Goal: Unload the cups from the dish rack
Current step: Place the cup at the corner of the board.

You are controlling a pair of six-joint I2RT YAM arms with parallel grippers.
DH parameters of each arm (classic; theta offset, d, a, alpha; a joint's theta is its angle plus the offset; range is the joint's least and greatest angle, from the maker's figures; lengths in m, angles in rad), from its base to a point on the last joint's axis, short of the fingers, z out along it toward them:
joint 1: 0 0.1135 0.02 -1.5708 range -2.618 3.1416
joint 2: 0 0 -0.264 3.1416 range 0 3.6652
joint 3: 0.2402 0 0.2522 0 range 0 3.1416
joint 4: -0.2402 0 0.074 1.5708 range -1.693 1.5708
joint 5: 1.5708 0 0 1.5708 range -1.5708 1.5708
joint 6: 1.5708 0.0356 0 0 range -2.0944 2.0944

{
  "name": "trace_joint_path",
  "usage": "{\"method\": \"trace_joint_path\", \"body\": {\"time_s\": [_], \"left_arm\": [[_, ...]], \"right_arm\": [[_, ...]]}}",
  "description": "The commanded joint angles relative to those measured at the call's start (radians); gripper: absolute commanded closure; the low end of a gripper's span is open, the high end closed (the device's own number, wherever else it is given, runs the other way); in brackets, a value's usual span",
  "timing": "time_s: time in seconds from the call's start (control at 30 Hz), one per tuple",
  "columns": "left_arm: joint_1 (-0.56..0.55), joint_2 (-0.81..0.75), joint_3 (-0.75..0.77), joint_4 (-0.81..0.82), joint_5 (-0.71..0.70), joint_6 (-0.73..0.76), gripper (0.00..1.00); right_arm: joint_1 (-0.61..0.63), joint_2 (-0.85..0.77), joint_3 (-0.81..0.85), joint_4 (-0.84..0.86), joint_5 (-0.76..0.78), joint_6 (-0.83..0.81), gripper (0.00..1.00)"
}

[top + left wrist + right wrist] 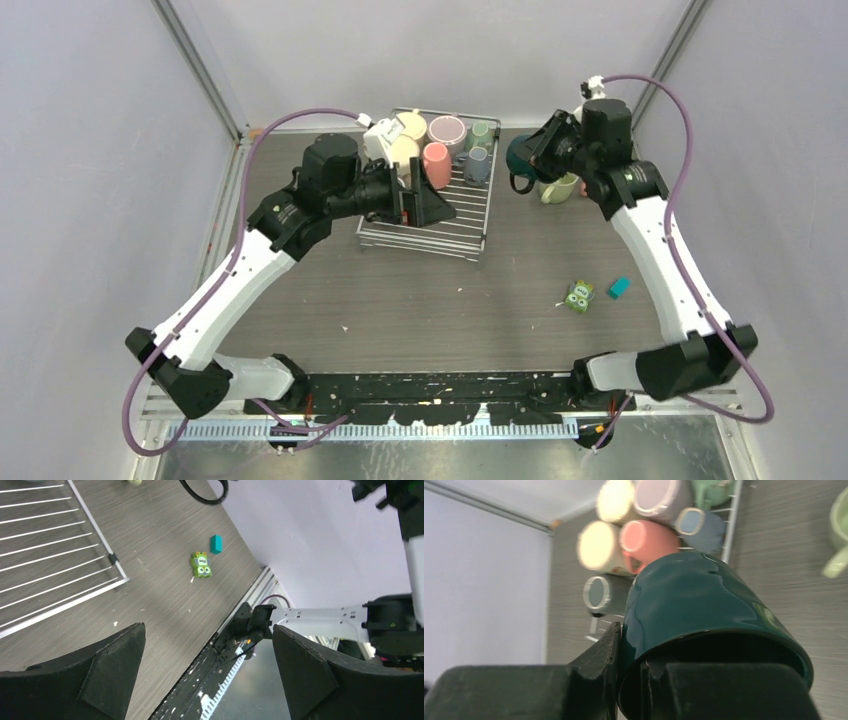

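In the top view, your left gripper [432,200] hangs over the middle of the dish rack [470,235]. Its fingers are spread wide and nothing is between them. The cups [447,132] crowd the rack's far end, beyond that gripper. Your right gripper [532,157] is off the rack's right edge, clamped onto the dark teal mug [517,155]. That mug is just beside the pale green mug [560,188], which stands on the table [400,300]. The teal mug is held well clear of the table. A green toy [578,295] and a teal block [619,287] lie nearer the arm bases, well apart from the rack.

In the left wrist view, the two black fingers [100,680] frame a broad gap that holds nothing. The rack's thin bars and one corner sit at the upper left. The toy and the block lie on the bare wood beyond.

In the right wrist view, the dark teal mug fills the centre with its mouth toward the camera. One finger [594,665] presses the outer wall and the other sits inside the mouth, so the wall is pinched between them. Behind it in the rack you see a salmon pink cup [646,537], two cream ones to its left and a grey cup [601,595] nearer. The pale green mug shows at the right edge.
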State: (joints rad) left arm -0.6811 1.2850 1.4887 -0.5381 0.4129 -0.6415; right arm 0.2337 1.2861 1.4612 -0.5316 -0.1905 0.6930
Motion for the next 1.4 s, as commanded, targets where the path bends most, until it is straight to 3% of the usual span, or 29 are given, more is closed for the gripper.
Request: {"method": "trace_joint_path", "body": {"time_s": [0.0,0.33,0.87,1.37], "left_arm": [[0.000,-0.059,0.001,-0.085,-0.035,0.082,0.00],[-0.001,-0.149,-0.014,-0.174,-0.066,0.130,0.00],[-0.001,-0.137,0.042,-0.258,-0.111,0.183,0.00],[0.000,-0.112,0.054,-0.267,-0.124,0.186,0.00]], "right_arm": [[-0.004,0.134,0.131,-0.129,0.074,-0.221,0.99],[-0.011,0.468,0.355,-0.186,0.124,-0.482,0.99],[-0.020,0.891,0.675,-0.315,0.126,-0.647,0.99],[-0.023,1.009,0.717,-0.371,0.164,-0.671,0.99]]}}
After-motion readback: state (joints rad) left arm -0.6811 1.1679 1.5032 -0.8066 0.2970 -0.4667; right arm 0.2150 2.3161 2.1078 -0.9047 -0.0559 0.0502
